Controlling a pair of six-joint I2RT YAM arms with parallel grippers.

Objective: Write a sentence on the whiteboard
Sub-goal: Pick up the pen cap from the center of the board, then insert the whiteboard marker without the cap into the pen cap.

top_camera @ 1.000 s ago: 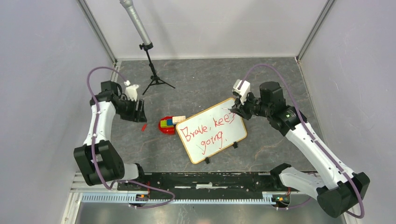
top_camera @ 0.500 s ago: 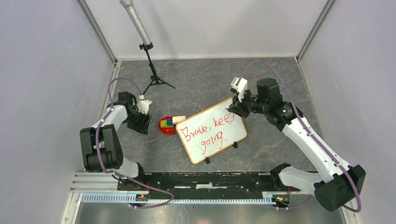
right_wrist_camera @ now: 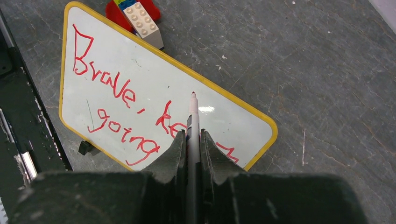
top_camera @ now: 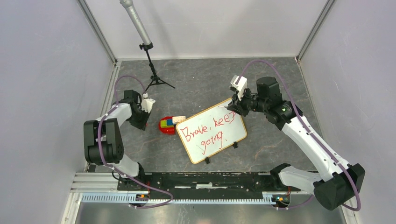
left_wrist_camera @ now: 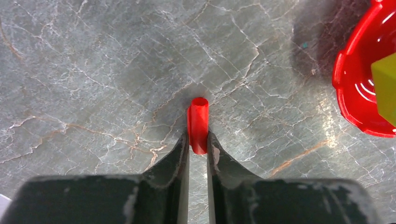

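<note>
The whiteboard [top_camera: 236, 134] lies tilted on the grey table right of centre; its yellow-orange frame also shows in the right wrist view [right_wrist_camera: 140, 70]. The sentence [top_camera: 205, 133] in red reads "Brave, keep going." over two lines [right_wrist_camera: 109, 91]. My right gripper [top_camera: 236, 108] hangs over the board's far edge, shut [right_wrist_camera: 193, 136] on a white marker pen [right_wrist_camera: 193, 116] whose red tip points at the board, just above it. My left gripper [top_camera: 142, 124] is down at the table left of the board, shut [left_wrist_camera: 198, 138] on a small red marker cap [left_wrist_camera: 198, 116] that lies on the table.
A red bowl [top_camera: 164, 130] with coloured bricks sits between the left gripper and the whiteboard; its rim [left_wrist_camera: 343, 88] is right of the cap. A long silver-grey tube on a black tripod [top_camera: 152, 80] stands at the back left. A black rail [top_camera: 210, 179] runs along the near edge.
My left arm swung in and down over the red cap, and its jaws closed on it. The right gripper with the marker shifted slightly toward the back.
</note>
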